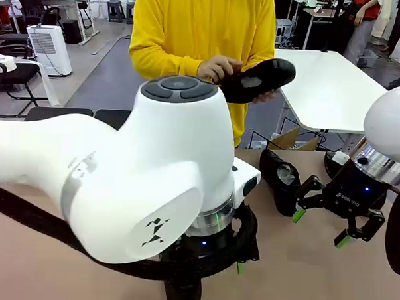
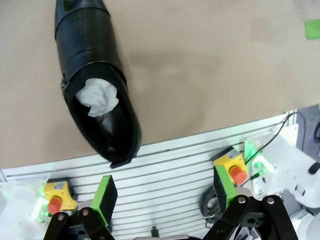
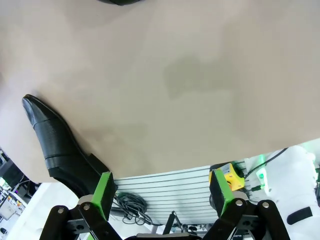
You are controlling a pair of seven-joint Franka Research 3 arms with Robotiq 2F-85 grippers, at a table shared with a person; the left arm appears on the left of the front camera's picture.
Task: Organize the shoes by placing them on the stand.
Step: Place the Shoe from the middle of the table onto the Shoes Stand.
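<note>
A person in a yellow top at the far side holds one black shoe (image 1: 259,78) in both hands above the table. A second shoe (image 1: 279,180) lies on the brown table right of centre. My right gripper (image 1: 321,228) hangs open just to its right; in the right wrist view this gripper (image 3: 161,192) is open, with a black shoe (image 3: 56,146) at the left by the table edge. My left gripper (image 2: 165,194) is open and holds nothing. A paper-stuffed shoe (image 2: 95,85) lies ahead of it, heel at the table edge. Flat black platforms that look like the stand (image 1: 59,113) peek over my left arm.
My bulky white left arm (image 1: 152,181) fills the front view's middle and hides much of the table. A cardboard box (image 1: 290,137) and a white table (image 1: 329,86) stand to the right of the person. Ribbed rails with yellow emergency-stop boxes (image 2: 232,167) lie past the table edge.
</note>
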